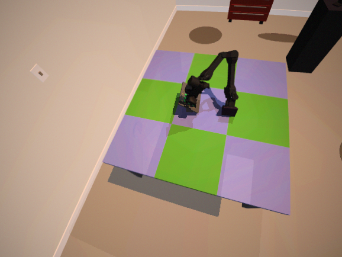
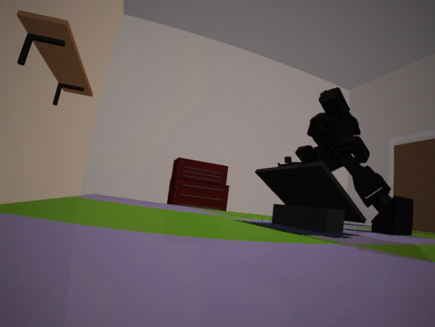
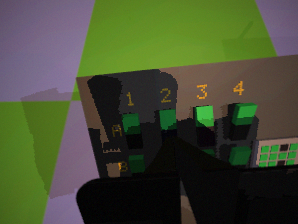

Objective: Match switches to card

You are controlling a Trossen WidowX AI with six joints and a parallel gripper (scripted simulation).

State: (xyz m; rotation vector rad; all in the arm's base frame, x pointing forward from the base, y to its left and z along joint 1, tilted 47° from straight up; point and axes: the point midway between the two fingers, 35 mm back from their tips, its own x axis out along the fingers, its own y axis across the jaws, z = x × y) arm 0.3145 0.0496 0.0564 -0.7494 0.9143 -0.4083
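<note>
The tilted switch panel (image 1: 194, 109) (image 2: 308, 184) (image 3: 220, 80) is partly in shadow. In the wrist view its far row shows switches A1 (image 3: 131, 122), A2 (image 3: 167, 120), A3 (image 3: 204, 115) and A4 (image 3: 245, 113), each with a green half showing beyond a dark half. Switches B1 (image 3: 136, 163) and B4 (image 3: 240, 155) also show green. My gripper (image 3: 171, 141) is shut and empty, with its tips low over the panel just arm-side of A2. It hides B2, part of B3 and the rows nearer the arm. The card (image 3: 278, 151) shows mostly green squares, with dark ones in its third column.
The panel rests on a dark block (image 2: 301, 218) on the chequered table top (image 1: 192, 157). The arm's base (image 1: 229, 111) (image 2: 395, 216) stands on the arm side of the panel. A red drawer cabinet (image 1: 249, 12) (image 2: 199, 186) stands in the background, beyond the table.
</note>
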